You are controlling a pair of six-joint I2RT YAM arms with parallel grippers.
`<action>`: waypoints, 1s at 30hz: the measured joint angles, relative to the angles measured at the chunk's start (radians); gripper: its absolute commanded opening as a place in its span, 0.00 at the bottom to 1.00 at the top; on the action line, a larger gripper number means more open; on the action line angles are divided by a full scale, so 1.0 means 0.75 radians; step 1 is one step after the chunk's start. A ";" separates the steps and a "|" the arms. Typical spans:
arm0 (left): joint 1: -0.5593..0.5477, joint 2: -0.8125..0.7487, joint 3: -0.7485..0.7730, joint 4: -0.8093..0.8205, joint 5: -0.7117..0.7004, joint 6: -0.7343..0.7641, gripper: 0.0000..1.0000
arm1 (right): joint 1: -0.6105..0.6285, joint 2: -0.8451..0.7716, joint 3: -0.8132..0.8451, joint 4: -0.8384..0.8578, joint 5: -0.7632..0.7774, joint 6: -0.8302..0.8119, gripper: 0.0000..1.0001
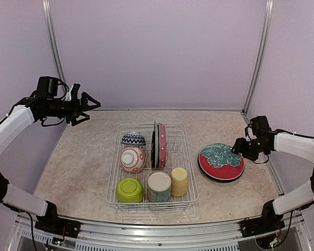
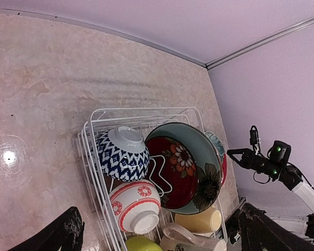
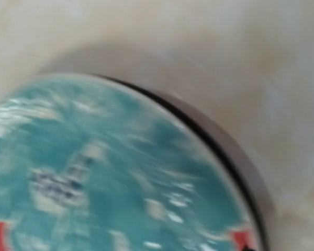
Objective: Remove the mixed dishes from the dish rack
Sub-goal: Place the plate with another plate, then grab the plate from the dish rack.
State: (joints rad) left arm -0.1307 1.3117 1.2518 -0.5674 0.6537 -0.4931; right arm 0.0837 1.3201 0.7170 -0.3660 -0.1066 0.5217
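The white wire dish rack (image 1: 114, 180) stands mid-table. It holds a blue zigzag bowl (image 1: 133, 139), a red-white bowl (image 1: 132, 159), a lime green bowl (image 1: 130, 190), a cream-teal mug (image 1: 159, 186), a yellow cup (image 1: 179, 181) and upright plates (image 1: 158, 145). A red plate with a teal centre (image 1: 221, 161) lies on the table right of the rack. My left gripper (image 1: 91, 107) is open and empty, raised far left of the rack. My right gripper (image 1: 239, 146) is at that plate's right edge. The right wrist view shows the blurred plate (image 3: 110, 172) and the table top.
The left wrist view looks down on the rack (image 2: 141, 111), with the red floral plate (image 2: 186, 164) upright beside the zigzag bowl (image 2: 120, 154). The right arm (image 2: 267, 163) shows beyond it. Purple walls close the table on three sides.
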 measured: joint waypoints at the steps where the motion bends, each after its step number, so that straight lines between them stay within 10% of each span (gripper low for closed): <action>1: 0.000 0.000 0.000 -0.001 -0.002 0.000 0.99 | 0.044 0.003 0.045 -0.026 0.037 -0.004 0.71; 30: -0.021 0.016 0.000 -0.003 0.032 -0.011 0.99 | 1.118 0.377 0.882 -0.145 0.449 0.198 0.77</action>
State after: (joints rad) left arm -0.1467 1.3239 1.2518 -0.5697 0.6773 -0.5011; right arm 0.9226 1.6028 1.3785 -0.4747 0.2302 0.6704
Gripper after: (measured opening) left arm 0.990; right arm 0.794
